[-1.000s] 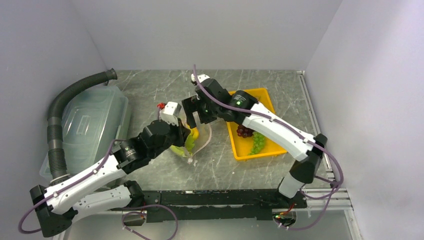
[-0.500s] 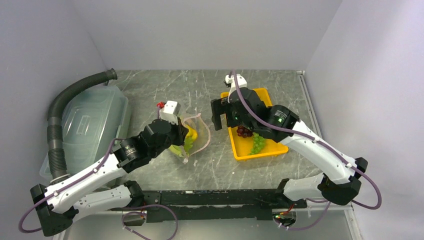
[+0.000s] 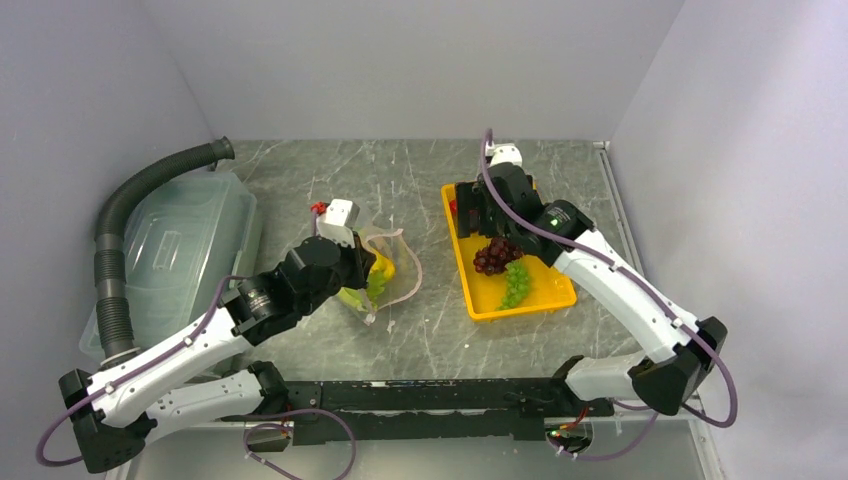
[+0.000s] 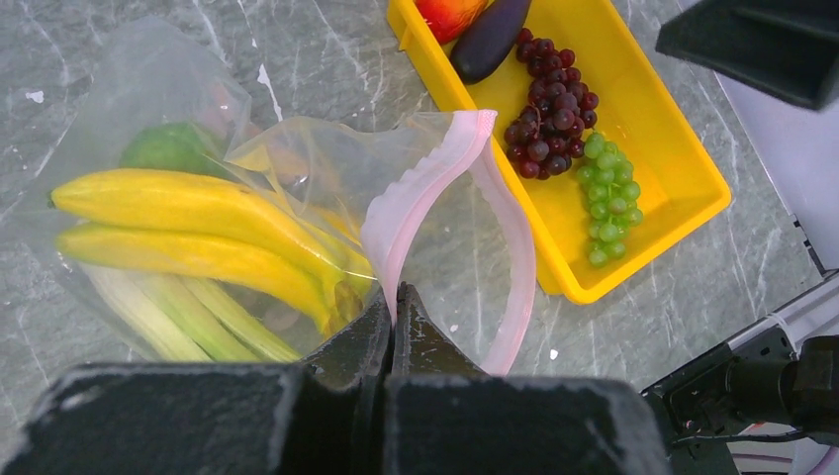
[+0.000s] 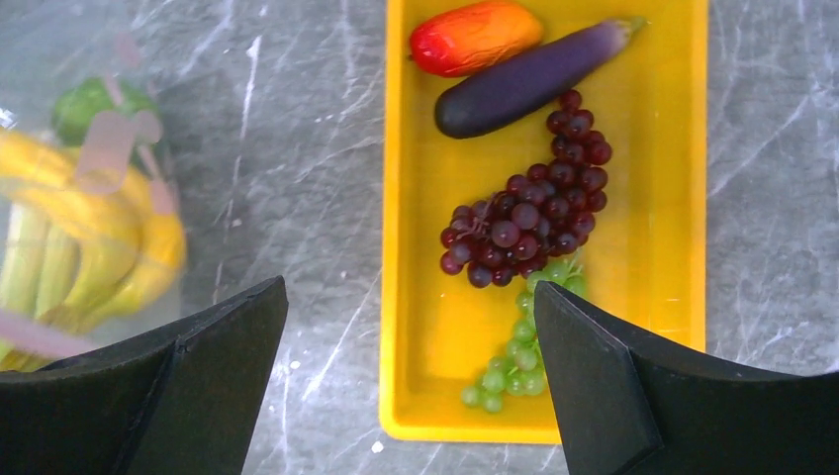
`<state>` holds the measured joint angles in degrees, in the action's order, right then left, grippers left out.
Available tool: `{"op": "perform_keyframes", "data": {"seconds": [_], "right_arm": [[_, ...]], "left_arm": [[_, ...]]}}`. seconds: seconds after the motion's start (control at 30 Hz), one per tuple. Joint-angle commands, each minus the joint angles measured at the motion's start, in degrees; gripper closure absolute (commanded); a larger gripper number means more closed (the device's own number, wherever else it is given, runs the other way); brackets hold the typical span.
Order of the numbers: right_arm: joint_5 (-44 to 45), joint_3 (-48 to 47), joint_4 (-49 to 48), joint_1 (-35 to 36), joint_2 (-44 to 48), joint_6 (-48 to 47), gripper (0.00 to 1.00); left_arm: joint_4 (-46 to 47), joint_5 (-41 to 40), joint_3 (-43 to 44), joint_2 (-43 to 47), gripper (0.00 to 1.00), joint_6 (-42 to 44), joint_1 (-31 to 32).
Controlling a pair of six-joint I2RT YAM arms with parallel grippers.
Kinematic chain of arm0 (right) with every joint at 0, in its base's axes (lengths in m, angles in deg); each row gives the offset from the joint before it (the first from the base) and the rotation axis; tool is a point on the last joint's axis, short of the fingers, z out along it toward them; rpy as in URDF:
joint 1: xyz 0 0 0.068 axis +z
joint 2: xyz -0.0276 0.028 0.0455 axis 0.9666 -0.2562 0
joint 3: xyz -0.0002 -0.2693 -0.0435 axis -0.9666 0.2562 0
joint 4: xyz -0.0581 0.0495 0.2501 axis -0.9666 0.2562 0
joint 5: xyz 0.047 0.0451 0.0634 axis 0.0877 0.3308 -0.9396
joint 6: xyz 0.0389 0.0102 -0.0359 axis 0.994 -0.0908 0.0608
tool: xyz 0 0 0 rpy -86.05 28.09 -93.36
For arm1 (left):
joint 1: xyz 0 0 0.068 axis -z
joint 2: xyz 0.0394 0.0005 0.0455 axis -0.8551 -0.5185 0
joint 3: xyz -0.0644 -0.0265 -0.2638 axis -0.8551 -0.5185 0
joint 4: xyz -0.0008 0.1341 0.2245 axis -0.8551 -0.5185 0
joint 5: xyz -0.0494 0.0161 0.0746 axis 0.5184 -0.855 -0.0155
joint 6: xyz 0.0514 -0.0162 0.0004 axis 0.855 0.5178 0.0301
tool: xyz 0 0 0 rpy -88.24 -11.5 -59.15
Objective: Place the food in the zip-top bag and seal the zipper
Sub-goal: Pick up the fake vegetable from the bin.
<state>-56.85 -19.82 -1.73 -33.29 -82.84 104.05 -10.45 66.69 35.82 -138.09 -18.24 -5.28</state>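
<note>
zip-top bag [image 4: 287, 163]: bananas [image 4: 178, 208] and leek [image 4: 168, 312] inside | tray [image 5: 653, 198]: right of bag, apart | in tray: eggplant [image 5: 524, 79] behind grapes [image 5: 534, 218] | lidded bin [image 3: 180, 250]: far left

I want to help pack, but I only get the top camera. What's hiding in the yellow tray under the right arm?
Observer: A red-orange fruit and a purple eggplant lie at the tray's far end, beyond the dark grapes.
Operator: Is the left gripper holding the bag?
Observer: Yes, the left gripper is shut on the bag's pink zipper.
Operator: What's inside?
Observer: Bananas, a pale leek and a green round fruit.
</note>
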Motion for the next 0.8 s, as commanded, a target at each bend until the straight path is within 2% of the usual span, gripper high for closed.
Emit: {"op": "perform_keyframes", "data": {"seconds": [0.0, 0.4, 0.77], "right_arm": [[-2.6, 1.4, -6.6, -5.9, -1.8, -1.2, 0.02], [-9.5, 4.2, -15.3, -21.7, -10.0, 6.3, 0.16], [-9.8, 3.7, -21.0, -29.0, -19.4, 15.5, 0.17]], "left_arm": [[2.4, -1.3, 2.9, 1.2, 1.0, 1.3, 0.1], [1.7, -0.1, 3.2, 1.8, 1.0, 1.5, 0.1], [2.0, -0.1, 2.8, 2.3, 1.0, 1.6, 0.2]]}}
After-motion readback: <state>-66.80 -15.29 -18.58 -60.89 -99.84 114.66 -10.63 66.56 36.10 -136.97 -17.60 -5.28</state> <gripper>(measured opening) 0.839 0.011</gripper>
